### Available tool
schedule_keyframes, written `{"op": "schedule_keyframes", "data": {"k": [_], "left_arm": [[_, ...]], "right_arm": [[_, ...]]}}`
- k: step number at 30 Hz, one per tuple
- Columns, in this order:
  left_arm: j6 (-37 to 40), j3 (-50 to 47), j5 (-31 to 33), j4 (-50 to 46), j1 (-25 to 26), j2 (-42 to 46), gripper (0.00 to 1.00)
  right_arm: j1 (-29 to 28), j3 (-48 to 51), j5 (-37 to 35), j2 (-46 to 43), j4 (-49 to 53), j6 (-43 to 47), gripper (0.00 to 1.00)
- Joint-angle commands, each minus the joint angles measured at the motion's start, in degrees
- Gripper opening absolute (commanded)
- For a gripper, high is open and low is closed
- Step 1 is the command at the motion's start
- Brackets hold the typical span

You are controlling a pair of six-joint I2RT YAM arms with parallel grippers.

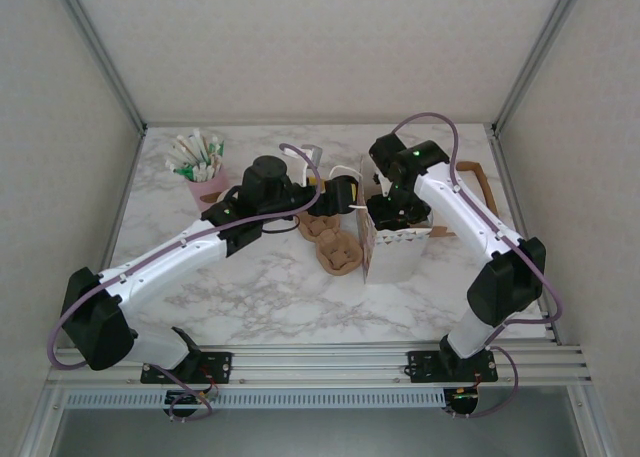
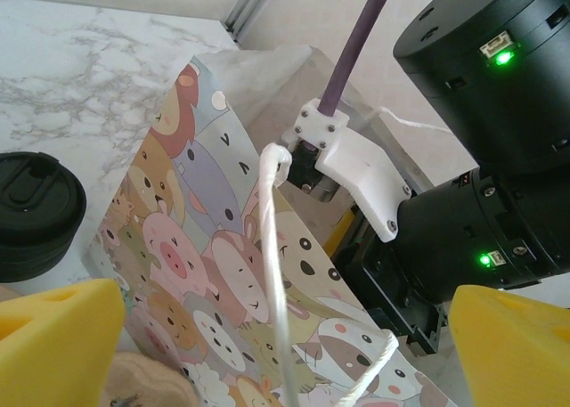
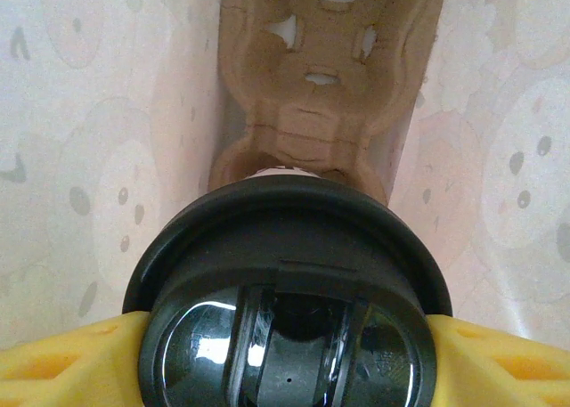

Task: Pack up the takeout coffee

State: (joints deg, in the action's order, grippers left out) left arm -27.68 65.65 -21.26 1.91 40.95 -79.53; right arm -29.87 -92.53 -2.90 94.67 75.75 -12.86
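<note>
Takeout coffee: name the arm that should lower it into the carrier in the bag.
Right, most likely. The right gripper grips the takeout coffee inside the bag, with the cardboard carrier just beyond it. The left gripper stands open outside the bag, at the string handle, gripping nothing.

- We see the takeout coffee (image 3: 289,282) lid-on: a round, glossy black plastic lid facing us, with a sliver of white cup at its far edge.
- It sits inside the cartoon-print bag (image 3: 89,113), in front of the brown pulp carrier (image 3: 329,86), pinched on both sides by the right gripper (image 3: 285,354).
</note>
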Motion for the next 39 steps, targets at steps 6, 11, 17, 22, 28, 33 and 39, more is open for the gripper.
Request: {"op": "schedule_keyframes", "data": {"k": [6,11,17,22,28,33,39], "left_arm": [[-0.53,-0.61,-0.47,2.26,0.45,1.06,1.0],[-0.53,-0.62,-0.39,2.42,0.45,1.05,1.0],[-0.62,-0.52,-0.29,2.48,0.4,0.88,1.0],[-0.61,-0.44,-0.11,2.49,0.43,0.96,1.0],[-0.65,-0.52,-0.03,2.66,0.45,0.93,1.0],[-0.75,-0.52,-0.1,2.66,0.44,0.97,1.0],[-0.65,-0.43,0.06,2.64,0.44,1.12,0.99]], "right_arm": [[0.34,0.95,0.27,-2.13,-0.46,-0.23,0.75],[0.37,0.86,0.28,-2.18,-0.36,-0.23,0.75],[0.34,0.95,0.61,-1.95,-0.3,-0.21,0.75],[0.41,0.95,0.82,-1.81,-0.16,-0.08,0.75],[0.42,1.03,1.04,-1.6,0.18,-0.14,0.75],[0.42,0.94,1.24,-1.6,0.47,-0.21,0.75],[0.36,0.74,1.36,-0.95,2.01,-0.58,0.76]]}}
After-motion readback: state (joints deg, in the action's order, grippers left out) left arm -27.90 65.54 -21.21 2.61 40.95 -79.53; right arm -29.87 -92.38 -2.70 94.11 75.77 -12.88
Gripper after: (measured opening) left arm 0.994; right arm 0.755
